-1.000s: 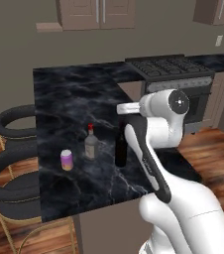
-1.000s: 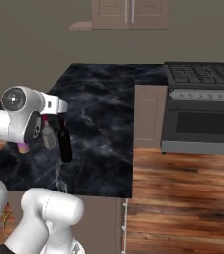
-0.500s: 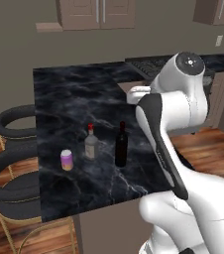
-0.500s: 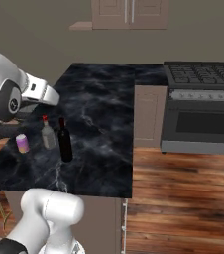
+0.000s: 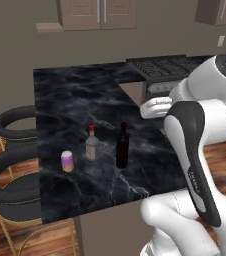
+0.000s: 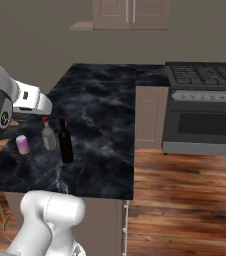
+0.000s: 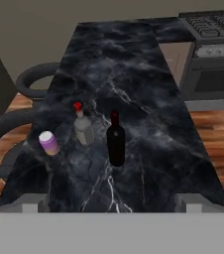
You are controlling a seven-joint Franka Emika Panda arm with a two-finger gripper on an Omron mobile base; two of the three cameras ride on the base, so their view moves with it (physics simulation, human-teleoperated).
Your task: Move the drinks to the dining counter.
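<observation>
A simulated kitchen with a wood floor (image 6: 185, 200) and pale wall cabinets (image 5: 97, 12) holds a broad dining counter (image 5: 75, 100) of black marble veined in white. Taking the tall dark wine bottle (image 5: 122, 146) as the landmark: it stands upright on the slab, toward the robot's end. Just beside it, on the stool side, stands the squat clear red-capped bottle (image 5: 91, 144), upright and not touching it. Farther out the same way, near the slab's edge, sits the pink-purple can (image 5: 67, 161), apart from both bottles. Beyond that edge curve two round black stools (image 5: 12, 150). On the opposite side of the wine bottle, past the slab's far corner, stands a steel range (image 6: 202, 115) with a dark oven door.

In the hand view all three drinks show from above. The gripper (image 7: 112, 204) hangs well above the wine bottle, its fingers (image 7: 32, 203) spread as wide as they go, with nothing between them.
</observation>
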